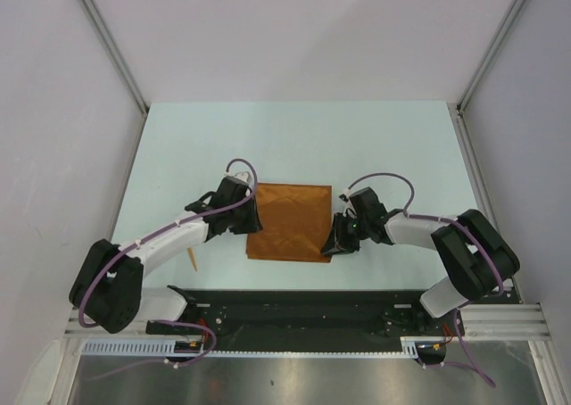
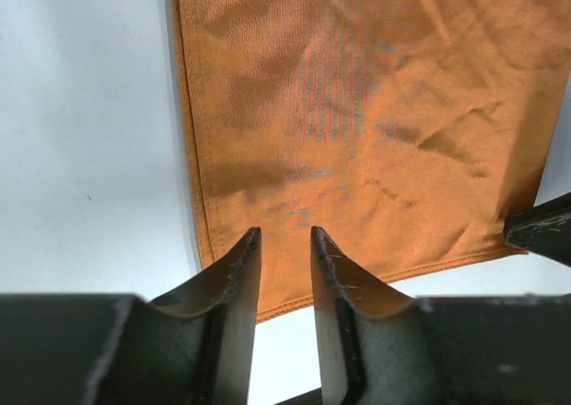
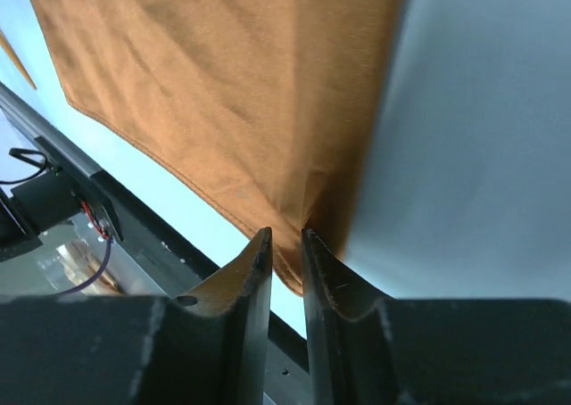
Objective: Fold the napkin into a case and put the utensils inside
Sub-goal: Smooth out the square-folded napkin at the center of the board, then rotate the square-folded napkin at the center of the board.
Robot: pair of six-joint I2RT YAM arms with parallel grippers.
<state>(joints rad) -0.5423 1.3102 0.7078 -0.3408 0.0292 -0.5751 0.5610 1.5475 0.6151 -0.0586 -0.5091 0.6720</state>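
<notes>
The rust-orange napkin [image 1: 290, 222] lies folded flat on the table [image 1: 178, 155]. My left gripper [image 1: 256, 216] is at its left edge; in the left wrist view its fingers [image 2: 285, 234] stand apart over the near corner of the cloth [image 2: 357, 111], with nothing between them. My right gripper [image 1: 332, 243] is at the near right corner. In the right wrist view its jaws [image 3: 285, 234] are nearly together on that corner, and the napkin [image 3: 223, 93] puckers up toward the tips. One slim orange utensil [image 1: 192, 260] lies left of the napkin, partly under my left arm. No folded case shows.
A black rail [image 1: 303, 311] runs along the near table edge, close below the napkin. Grey walls and metal posts [image 1: 111, 44] close in the back and sides. The tip of the right gripper [image 2: 540, 231] shows in the left wrist view.
</notes>
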